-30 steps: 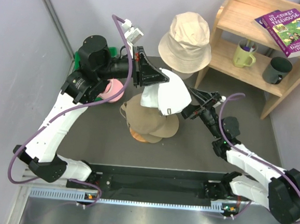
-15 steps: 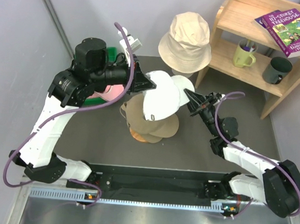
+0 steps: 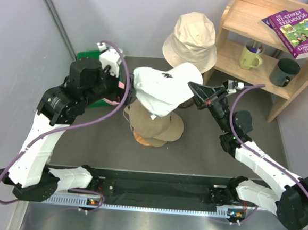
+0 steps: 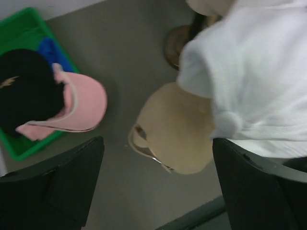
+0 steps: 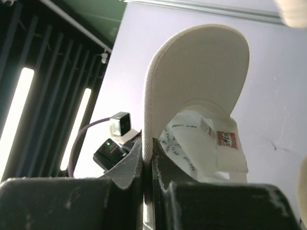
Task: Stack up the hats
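Observation:
A white cap (image 3: 164, 92) with a small dark logo hangs above the tan cap (image 3: 154, 123), which sits on a wooden stand (image 3: 141, 139). My right gripper (image 3: 193, 88) is shut on the white cap's brim (image 5: 192, 72); in the right wrist view that gripper (image 5: 147, 158) pinches the brim's edge. My left gripper (image 3: 126, 86) stands open just left of the white cap (image 4: 259, 72), with nothing between its fingers (image 4: 57, 182); below it lies the tan cap (image 4: 177, 134). A pink cap (image 4: 79, 103) lies half in a green bin beside a blue cap (image 4: 48, 48). A cream bucket hat (image 3: 191, 40) stands behind.
The green bin (image 3: 89, 56) sits at the back left under my left arm and also holds a black thing (image 4: 24, 91). A wooden shelf (image 3: 285, 77) at the back right carries a book (image 3: 296, 31) and two mugs (image 3: 250, 56). A grey wall runs along the left.
My left gripper opened, let go of the white cap and drew back to the left. My right gripper shut on the brim and now holds the cap, crown up, over the tan cap.

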